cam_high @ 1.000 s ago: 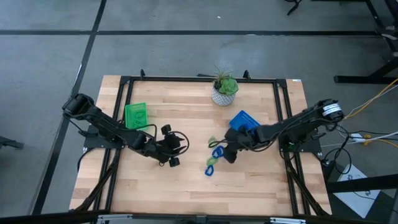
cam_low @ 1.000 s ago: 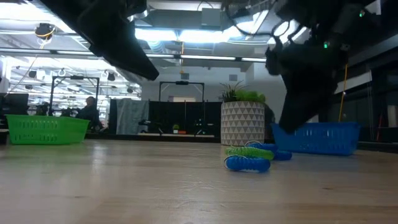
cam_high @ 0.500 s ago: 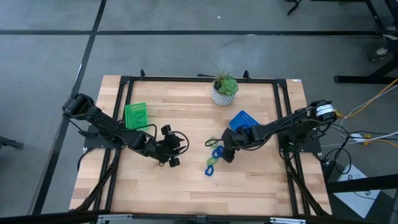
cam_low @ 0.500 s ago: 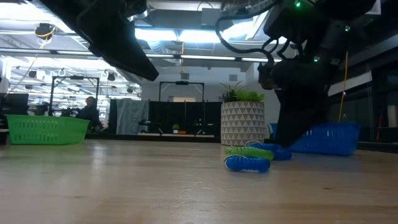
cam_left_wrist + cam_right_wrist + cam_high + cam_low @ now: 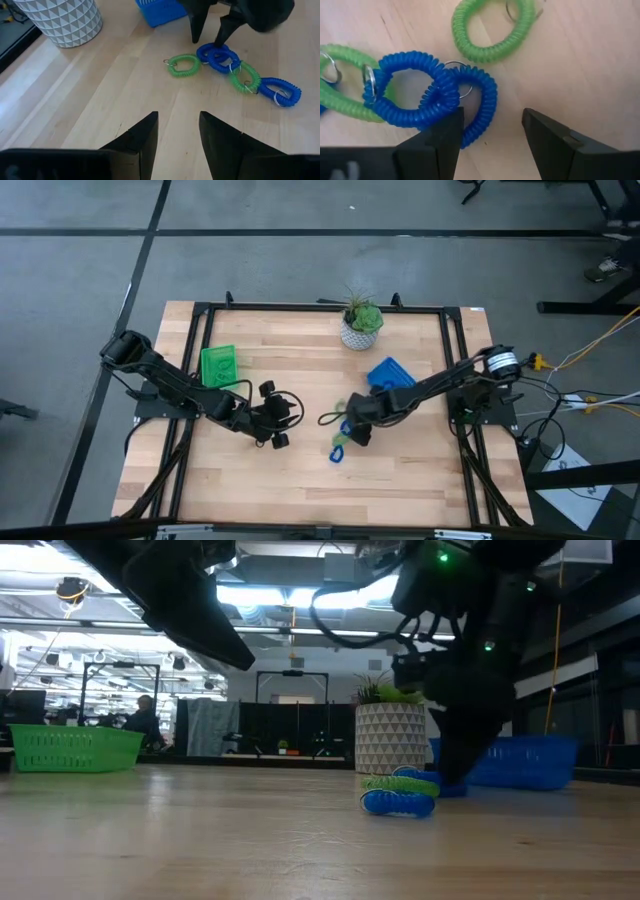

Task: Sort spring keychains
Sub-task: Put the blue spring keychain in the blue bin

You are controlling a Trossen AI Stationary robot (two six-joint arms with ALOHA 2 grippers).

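Several spring keychains lie flat in a chain on the wood: a green loop (image 5: 182, 65), two overlapping blue loops (image 5: 438, 97), another green (image 5: 245, 77) and a blue one (image 5: 280, 91). My right gripper (image 5: 490, 140) is open and low over the overlapping blue pair (image 5: 347, 425). One finger stands over the nearer blue coil, the other beside it on bare wood. My left gripper (image 5: 283, 420) is open and hovers left of the chain, touching nothing. My right gripper comes down slanting from the table's right side onto the blue keychain's coil (image 5: 479, 112). One fingertip (image 5: 440, 137) stands right at that coil, but I cannot tell whether it touches. The loop lies flat on the table.
A green tray (image 5: 218, 366) sits toward the table's left far side and a blue tray (image 5: 390, 372) just behind my right arm. A potted plant in a patterned white pot (image 5: 360, 330) stands at the far edge. Bare wood lies near the front edge.
My right gripper has moved down, from above the blue keychains to just over them. The keychains have stayed where they were.
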